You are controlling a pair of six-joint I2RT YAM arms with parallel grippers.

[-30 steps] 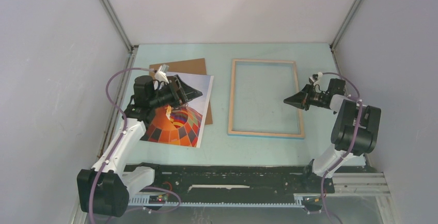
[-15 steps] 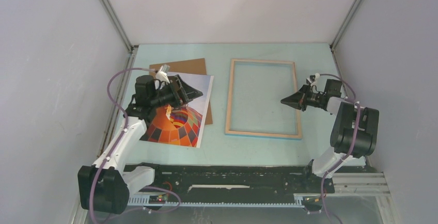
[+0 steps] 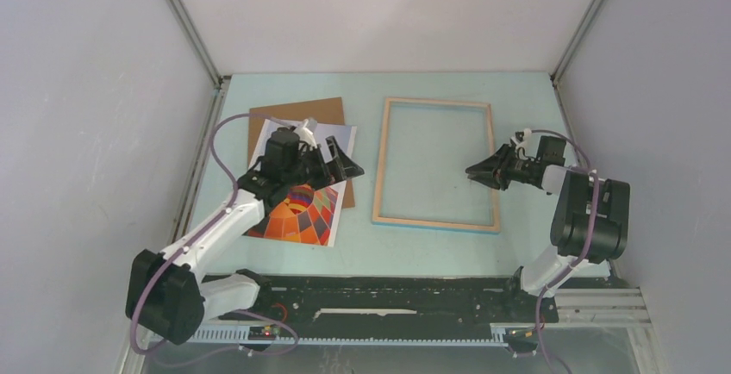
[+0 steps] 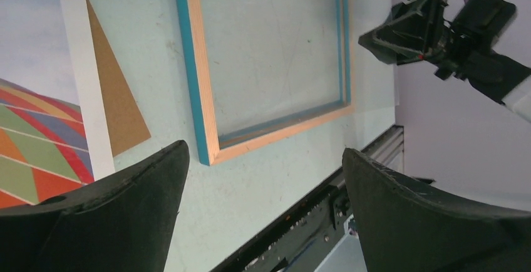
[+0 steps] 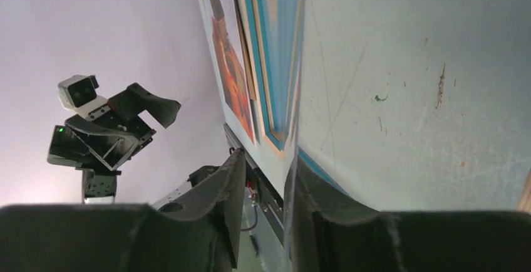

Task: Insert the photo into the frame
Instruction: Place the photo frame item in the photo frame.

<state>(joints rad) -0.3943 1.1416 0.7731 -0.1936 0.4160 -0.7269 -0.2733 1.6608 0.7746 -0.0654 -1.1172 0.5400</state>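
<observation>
Two arms reach inward over the table [image 3: 431, 249]. The left arm stretches forward and low, with the left gripper [image 3: 343, 160] spread wide above the right edge of the photo [image 3: 302, 216]. The photo lies flat on a brown board [image 3: 293, 111], left of the frame [image 3: 380, 163]. The right arm is folded at the elbow, and the right gripper [image 3: 474, 171] is narrowly parted at the frame's right rail.

White links and black joints on left arm [image 3: 211, 233] and right arm [image 3: 545, 269]; purple cable [image 3: 216, 143] looped along each; black wedge-shaped left end effector [image 3: 349, 163] and right end effector [image 3: 472, 170].
</observation>
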